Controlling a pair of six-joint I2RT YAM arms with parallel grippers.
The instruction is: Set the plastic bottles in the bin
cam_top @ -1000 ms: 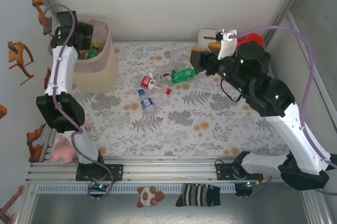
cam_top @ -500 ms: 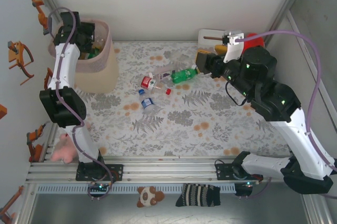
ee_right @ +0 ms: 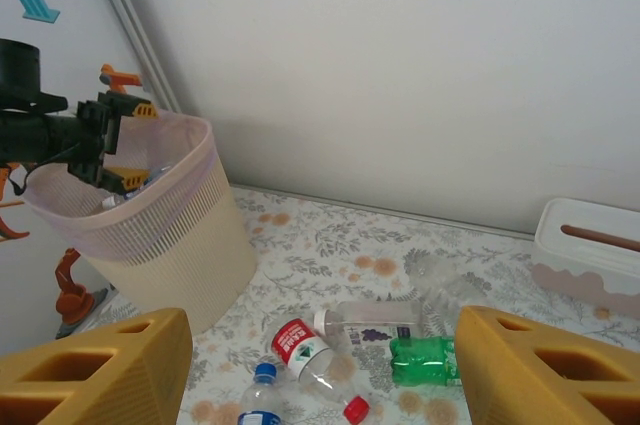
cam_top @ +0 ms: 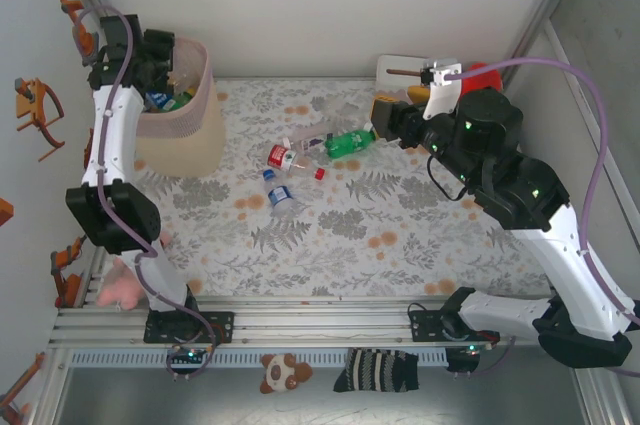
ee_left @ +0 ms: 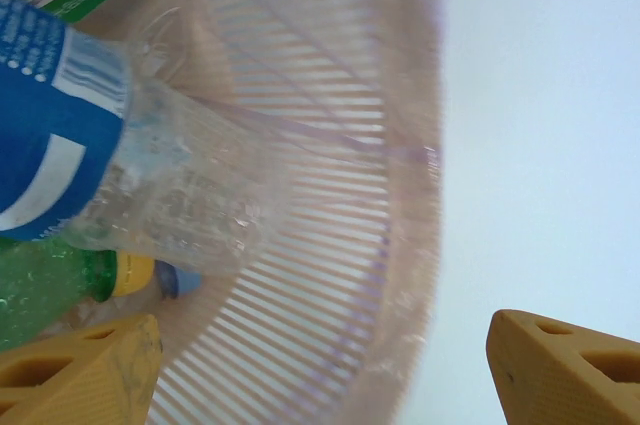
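The beige bin point(cam_top: 185, 125) with a pink liner stands at the far left. My left gripper point(cam_top: 162, 73) hangs open over its mouth. In the left wrist view this gripper point(ee_left: 320, 375) has nothing between its fingers. Below it a clear bottle with a blue label point(ee_left: 130, 165) and a green bottle point(ee_left: 40, 295) lie inside the bin's slatted wall point(ee_left: 330, 195). On the table lie a green bottle point(cam_top: 350, 142), a red-labelled bottle point(cam_top: 285, 157) and a blue-capped bottle point(cam_top: 278, 193). My right gripper point(cam_top: 380, 117) hovers open above the green bottle point(ee_right: 425, 360) and a clear bottle point(ee_right: 375, 323).
A white tissue box point(cam_top: 398, 70) and a red toy point(cam_top: 485, 75) sit at the back right. A pink plush point(cam_top: 120, 287) lies at the table's left edge. The rear wall is close behind the bin. Flowered tablecloth point(cam_top: 400, 225) is bare toward the front.
My left gripper opened over the bin and the blue-labelled bottle now lies loose inside. The right arm shifted slightly sideways, then held still.
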